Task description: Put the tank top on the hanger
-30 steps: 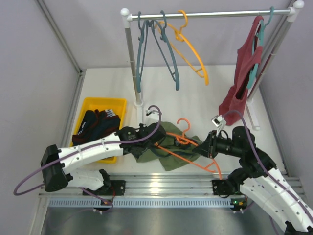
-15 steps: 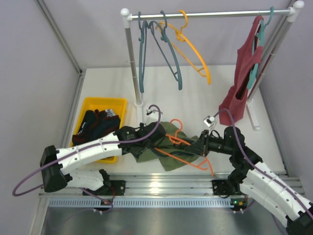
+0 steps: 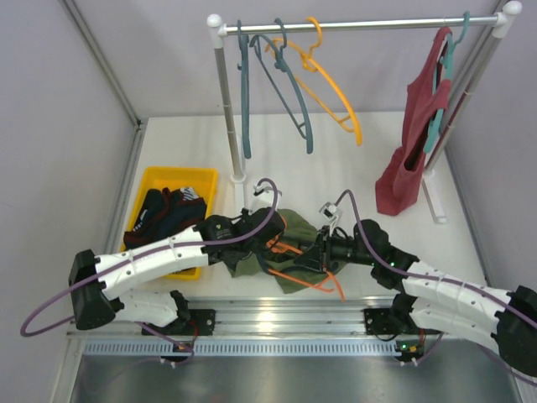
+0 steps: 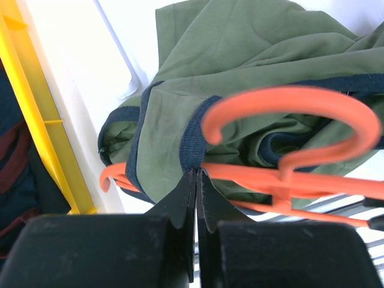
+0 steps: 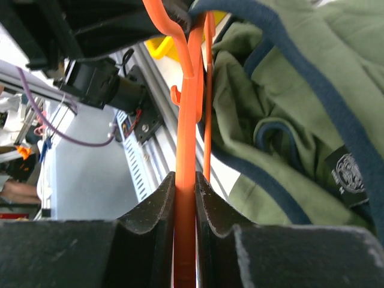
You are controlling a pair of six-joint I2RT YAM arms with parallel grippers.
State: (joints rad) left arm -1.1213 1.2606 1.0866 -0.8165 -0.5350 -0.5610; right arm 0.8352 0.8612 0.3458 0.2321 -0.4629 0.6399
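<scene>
**Overhead and wrist views, mid-task.** The white bench (image 3: 361, 168) carries a metal clothes rail (image 3: 361, 23) at its far side and a yellow plastic tray (image 3: 168, 173) at its left. The olive-green sleeveless tank top with dark navy trim (image 4: 252, 54) lies crumpled on the bench just ahead of my two bases, between my arms. The thin bright orange plastic hanger (image 4: 294, 99) lies across and partly inside the cloth, its hook clear above the folds.

My left fingers (image 4: 183, 195) are pressed together on a strip of the navy trim. My right fingers (image 5: 161, 204) are clamped on one straight bar of the hanger.

**Risks, as I judge them.**
- The cloth is bunched, so I cannot tell neck from armhole. The hanger's shoulder could enter the wrong opening.
- The trim pinch is narrow, and a sideways pull from the hanger could drag the cloth out of my left fingers.
- The hanger bar is thin and smooth and may twist within my right fingers under load.
- The open hook may snag a fold.

**Markings.** A small dark label (image 5: 347, 163) sewn on the tank top bears a pale round emblem, and its lettering is too small to read.
</scene>
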